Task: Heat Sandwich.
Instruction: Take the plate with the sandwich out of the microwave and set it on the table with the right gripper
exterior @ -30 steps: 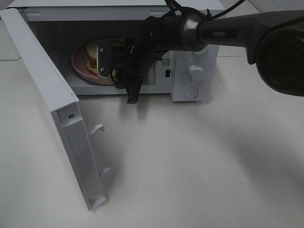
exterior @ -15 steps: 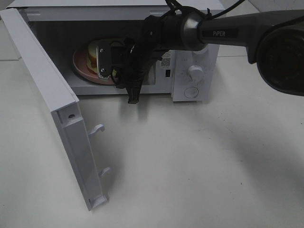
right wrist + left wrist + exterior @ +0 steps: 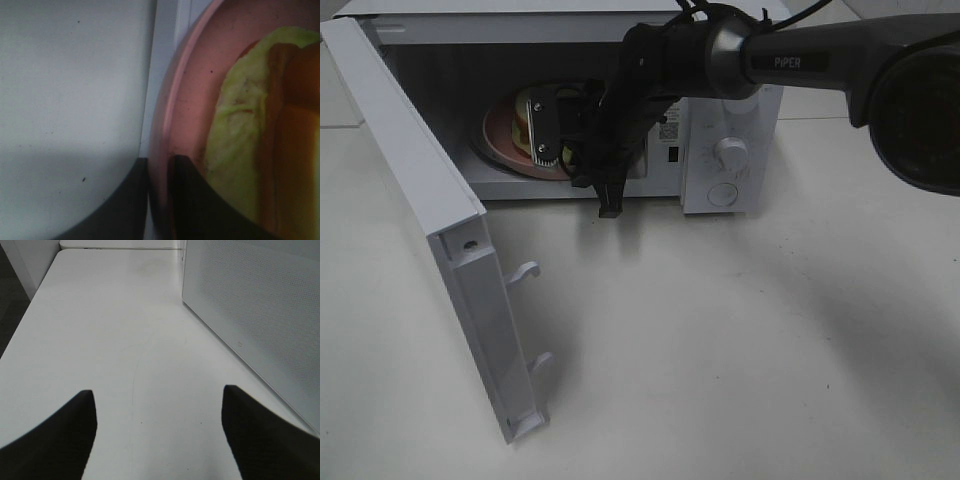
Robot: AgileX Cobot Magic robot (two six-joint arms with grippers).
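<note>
- Microwave [image 3: 520, 25] sat on the white table [image 3: 740, 360] w/ its door [image 3: 410, 170] swung wide open on the hinge side.
- Sandwich [image 3: 280, 140] was inside the microwave cavity, lying on a round pink plate [image 3: 190, 100]. Pale yellow-green filling [image 3: 235, 135] stuck out past the orange-tan crust toward the plate's rim.
- Right arm [image 3: 800, 60] reached across the front of the microwave and into the opening.
- Right gripper [image 3: 161, 159] was clamped on the plate's rim: one finger outside the rim, the other inside it, rim pinched btwn them. Inner finger [image 3: 200, 200] sat just beside the filling; couldn't tell if it touched.
- From the high view most of the plate and sandwich was hidden behind the gripper, only a bit of pink showing inside the microwave.
- Two round knobs [image 3: 730, 153] on the microwave's control panel, one above the other, just beside the arm.
- Two latch hooks [image 3: 525, 270] stuck out of the door's free edge.
- Left gripper [image 3: 157, 390] hung over bare table beside the outer face of the microwave's open door, jaws spread wide, nothing btwn them.
</note>
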